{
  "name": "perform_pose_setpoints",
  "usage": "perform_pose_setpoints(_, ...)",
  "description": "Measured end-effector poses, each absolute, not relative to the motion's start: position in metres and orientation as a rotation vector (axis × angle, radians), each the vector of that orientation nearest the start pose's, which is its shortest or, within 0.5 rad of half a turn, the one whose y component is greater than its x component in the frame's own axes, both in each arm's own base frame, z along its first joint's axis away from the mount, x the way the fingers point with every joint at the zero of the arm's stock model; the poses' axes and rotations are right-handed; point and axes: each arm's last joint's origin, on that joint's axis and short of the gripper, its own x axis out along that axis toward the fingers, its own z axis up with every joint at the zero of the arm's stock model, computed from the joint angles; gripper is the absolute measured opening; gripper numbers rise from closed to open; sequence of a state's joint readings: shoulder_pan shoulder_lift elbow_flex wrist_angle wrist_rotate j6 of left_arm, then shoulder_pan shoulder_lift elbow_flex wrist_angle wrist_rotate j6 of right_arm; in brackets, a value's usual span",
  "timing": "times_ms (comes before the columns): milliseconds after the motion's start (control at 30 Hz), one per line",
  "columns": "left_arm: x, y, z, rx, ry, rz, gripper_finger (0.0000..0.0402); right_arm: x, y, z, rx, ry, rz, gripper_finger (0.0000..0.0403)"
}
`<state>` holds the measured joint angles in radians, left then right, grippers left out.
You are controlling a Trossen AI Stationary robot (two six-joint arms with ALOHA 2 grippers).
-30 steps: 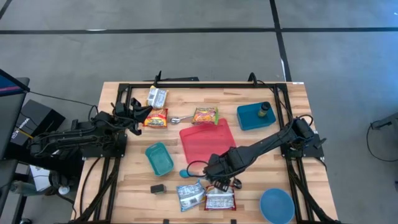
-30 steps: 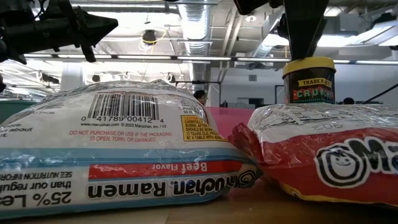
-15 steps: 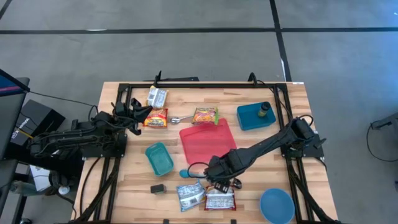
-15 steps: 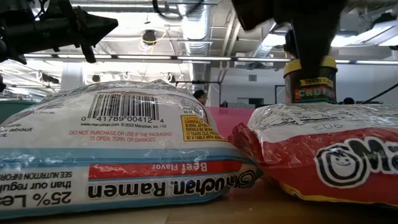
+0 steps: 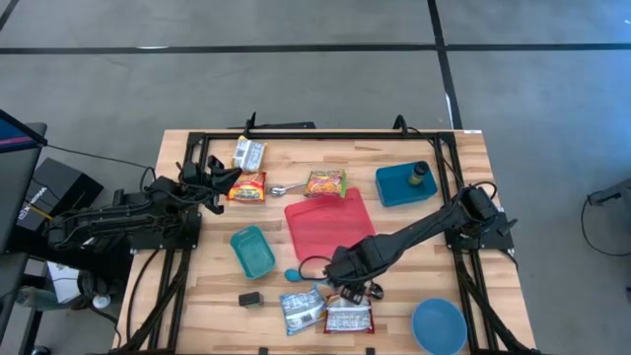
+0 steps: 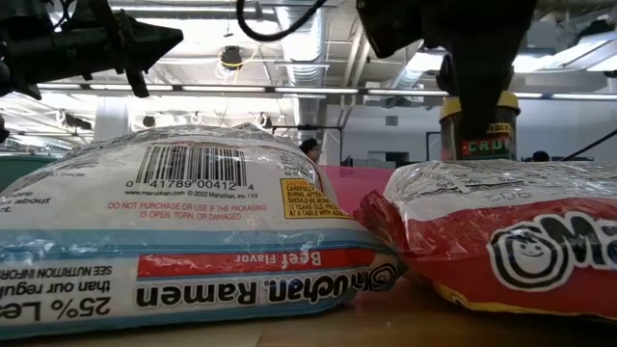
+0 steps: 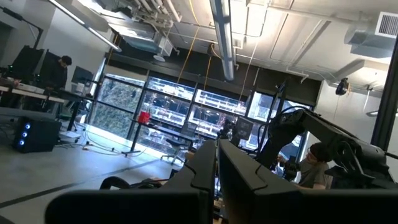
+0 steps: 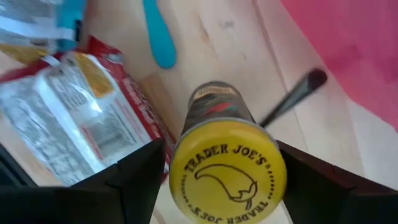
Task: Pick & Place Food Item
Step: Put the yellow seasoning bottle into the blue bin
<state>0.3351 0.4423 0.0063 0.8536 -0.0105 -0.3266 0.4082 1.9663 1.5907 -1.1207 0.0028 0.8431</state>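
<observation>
The right gripper [image 8: 221, 171] stands with its two dark fingers [image 8: 134, 180] spread on either side of a yellow-lidded jar [image 8: 222, 163], one at the jar's 9 o'clock and one at its 3 o'clock; whether the pads press the glass cannot be told. Against the frame a second ago, the gripper has come lower in the low view: its dark body now covers the jar's [image 6: 479, 123] lid and much of the label, where the lid showed clear before. From above, the gripper [image 5: 347, 279] has hardly moved sideways.

The jar stands upright on the wooden table [image 5: 414, 258], just off the 6 o'clock corner of the red mat [image 5: 325, 225]. At the jar's 6 o'clock lies a red ramen packet [image 5: 348, 316], with a blue-striped ramen packet [image 5: 301, 308] beside it at 9 o'clock. A blue spoon [image 8: 158, 37] lies on the wood nearby.

The right arm [image 5: 424, 229] stretches long and low from its base at the table's 3 o'clock edge, reaching diagonally toward 7 o'clock.

The left gripper [image 5: 219, 177] waits at the 9 o'clock side, near a yellow-red snack packet [image 5: 246, 187], its fingers [image 7: 202, 171] close together with only a thin gap.
</observation>
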Motion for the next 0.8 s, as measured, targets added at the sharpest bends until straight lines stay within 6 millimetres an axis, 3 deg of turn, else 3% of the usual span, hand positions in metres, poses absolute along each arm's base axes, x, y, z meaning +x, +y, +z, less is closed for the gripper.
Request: perform_pose_setpoints(800, 0.111, 0.039, 0.207, -0.251, -0.465, 0.269, 0.0012, 0.347, 0.151, 0.204, 0.345, 1.48, -0.274, 0.0276)
